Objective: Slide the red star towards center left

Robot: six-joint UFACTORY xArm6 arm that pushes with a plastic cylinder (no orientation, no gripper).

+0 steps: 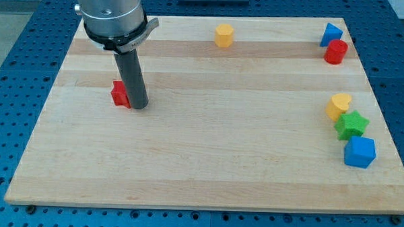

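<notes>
The red star (pixel 120 94) lies on the wooden board (pixel 207 161) at the view's left, about mid height. The rod partly hides its right side. My tip (pixel 138 107) rests on the board right against the star's right edge, touching or nearly touching it. The rod comes down from the arm's grey body (pixel 111 12) at the view's top left.
A yellow block (pixel 223 35) sits at the top centre. A blue block (pixel 331 34) and a red cylinder (pixel 335 51) are at the top right. A yellow block (pixel 338 105), a green star (pixel 352 124) and a blue cube (pixel 359 152) cluster at the right.
</notes>
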